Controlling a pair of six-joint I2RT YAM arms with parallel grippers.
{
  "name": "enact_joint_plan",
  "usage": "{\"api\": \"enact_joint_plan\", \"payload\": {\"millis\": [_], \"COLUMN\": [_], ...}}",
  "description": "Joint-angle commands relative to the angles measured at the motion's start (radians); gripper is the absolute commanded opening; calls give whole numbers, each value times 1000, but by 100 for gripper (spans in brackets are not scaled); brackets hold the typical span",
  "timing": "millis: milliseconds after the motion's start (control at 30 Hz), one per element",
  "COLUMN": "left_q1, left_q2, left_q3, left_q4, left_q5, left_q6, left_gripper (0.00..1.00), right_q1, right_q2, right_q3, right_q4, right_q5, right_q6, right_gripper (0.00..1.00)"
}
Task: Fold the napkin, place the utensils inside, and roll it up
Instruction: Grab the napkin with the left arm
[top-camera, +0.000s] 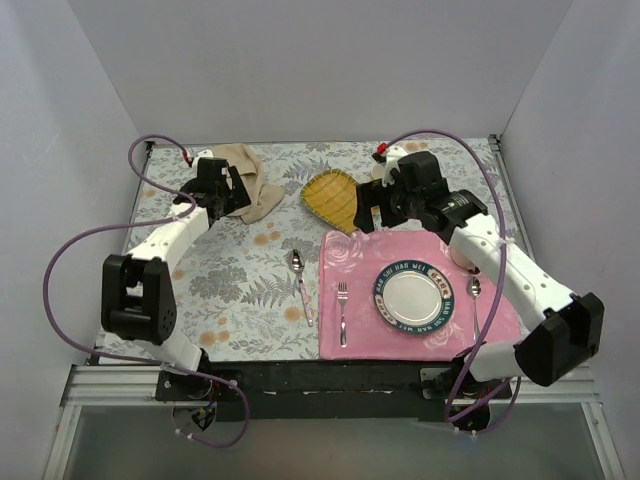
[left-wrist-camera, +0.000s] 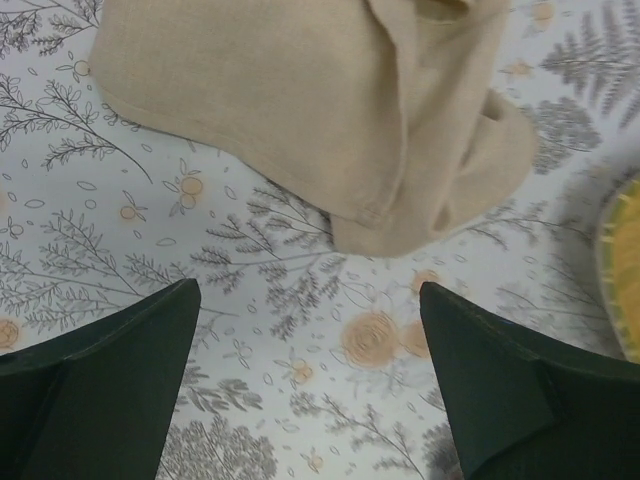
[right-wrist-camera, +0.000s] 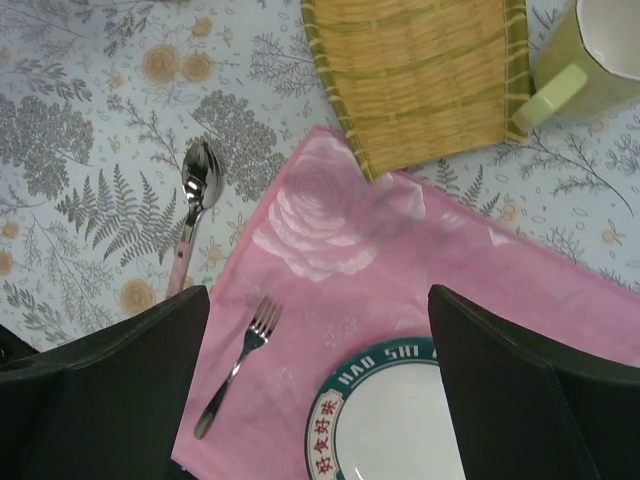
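The beige napkin (top-camera: 250, 192) lies crumpled at the back left; it fills the top of the left wrist view (left-wrist-camera: 320, 110). My left gripper (top-camera: 222, 192) is open and empty, hovering over the bare table just short of the napkin's near edge (left-wrist-camera: 308, 290). My right gripper (top-camera: 385, 208) is open and empty above the pink mat's far left part (right-wrist-camera: 318, 292). One spoon (top-camera: 299, 275) (right-wrist-camera: 195, 190) lies on the table left of the mat. The fork (top-camera: 342, 305) (right-wrist-camera: 237, 365) lies on the mat. A second spoon (top-camera: 475, 300) lies right of the plate.
A pink rose-patterned mat (top-camera: 350, 260) holds a green-rimmed plate (top-camera: 383, 290) (right-wrist-camera: 380, 358). A yellow woven tray (top-camera: 332, 197) (right-wrist-camera: 420, 80) lies behind the mat. A pale green cup (right-wrist-camera: 590, 60) stands at the far right. White walls enclose the table.
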Motion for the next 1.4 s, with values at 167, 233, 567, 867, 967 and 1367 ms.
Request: {"api": "enact_joint_plan", "payload": {"millis": [167, 233, 567, 867, 967, 1367], "left_q1": [43, 43, 49, 110, 121, 156], "left_q2": [299, 321, 447, 530, 490, 283], "left_q3": [208, 220, 332, 430, 401, 295], "left_q4": [152, 187, 206, 109, 115, 58], "left_q5": [79, 88, 128, 196, 229, 357], "left_q6": [135, 135, 113, 73, 59, 3], "left_gripper": [69, 68, 67, 31, 25, 0], "right_q1": [84, 106, 169, 211, 223, 249], "right_q2": [293, 343, 784, 1003, 1071, 1276], "right_q3": [236, 273, 608, 717, 760, 962], "right_q4": [167, 183, 305, 580, 666, 744], "right_q5": [-14, -19, -17, -100, -149, -102], "right_q6": [21, 21, 108, 157, 194, 231], "right_gripper": [99, 99, 87, 81, 80, 33]}}
